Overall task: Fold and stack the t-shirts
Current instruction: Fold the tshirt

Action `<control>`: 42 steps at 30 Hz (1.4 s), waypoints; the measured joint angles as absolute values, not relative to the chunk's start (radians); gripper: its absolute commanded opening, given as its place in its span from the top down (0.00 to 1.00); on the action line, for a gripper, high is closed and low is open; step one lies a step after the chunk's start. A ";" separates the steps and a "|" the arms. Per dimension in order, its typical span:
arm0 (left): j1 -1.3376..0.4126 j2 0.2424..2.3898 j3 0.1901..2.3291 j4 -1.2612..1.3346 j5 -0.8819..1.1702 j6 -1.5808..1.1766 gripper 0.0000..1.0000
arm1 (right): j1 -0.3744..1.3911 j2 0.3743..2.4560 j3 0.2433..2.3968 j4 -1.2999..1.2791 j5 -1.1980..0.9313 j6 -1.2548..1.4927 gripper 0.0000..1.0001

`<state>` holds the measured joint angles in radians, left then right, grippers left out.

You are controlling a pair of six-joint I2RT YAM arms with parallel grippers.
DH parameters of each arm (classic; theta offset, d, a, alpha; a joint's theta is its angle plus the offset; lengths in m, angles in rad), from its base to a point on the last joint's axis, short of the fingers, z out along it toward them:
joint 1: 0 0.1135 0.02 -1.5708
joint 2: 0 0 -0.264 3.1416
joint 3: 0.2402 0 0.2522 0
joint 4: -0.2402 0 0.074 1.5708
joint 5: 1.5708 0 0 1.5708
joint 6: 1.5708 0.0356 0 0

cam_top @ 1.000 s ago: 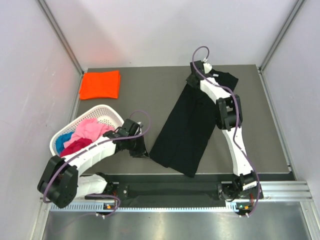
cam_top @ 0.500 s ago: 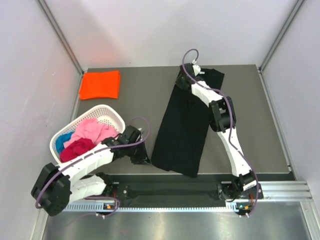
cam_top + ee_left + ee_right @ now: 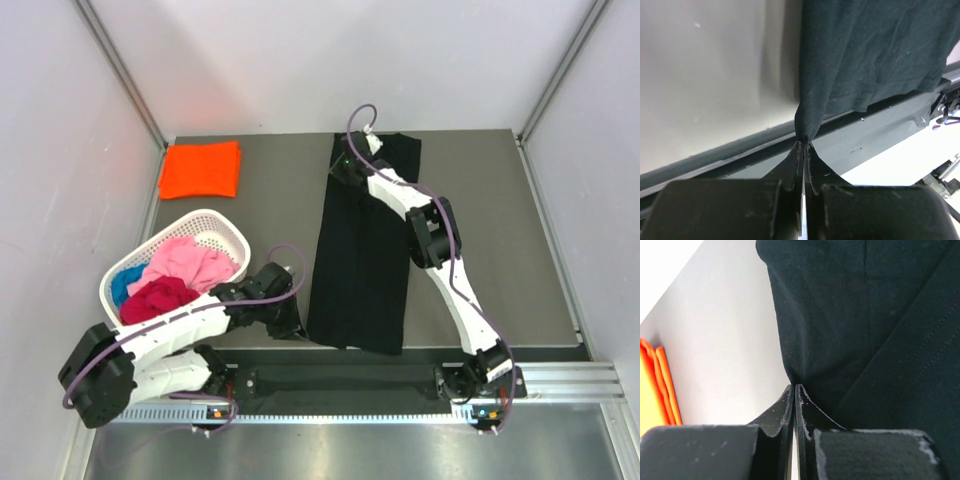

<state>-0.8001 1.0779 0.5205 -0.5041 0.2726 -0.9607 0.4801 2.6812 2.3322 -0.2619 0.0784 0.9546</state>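
Right wrist view. Right gripper (image 3: 793, 387): fingers (image 3: 774, 414) pressed together with no gap visible, tips at the left edge of the black t-shirt (image 3: 855, 315). The cloth stays broad to the right of where the tips meet it. A stitched seam runs diagonally across the black t-shirt, to the right of the tips. Left of the black t-shirt lies bare pale tabletop (image 3: 725, 340). Farther left, well apart from it, is an orange t-shirt (image 3: 652, 390), layered folded edges showing, only partly in view.

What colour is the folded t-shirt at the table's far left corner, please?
The folded t-shirt is bright orange; the top external view shows it best.
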 measured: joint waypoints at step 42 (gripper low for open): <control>-0.894 1.027 0.459 -0.441 0.187 -1.048 1.00 | 0.605 1.028 0.661 -0.736 -0.060 0.888 0.43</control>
<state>-0.8940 1.0271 0.4587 -0.4408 0.1871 -1.0485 0.6048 1.0279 0.6605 -0.7357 -0.0605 0.8875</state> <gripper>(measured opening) 0.011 0.575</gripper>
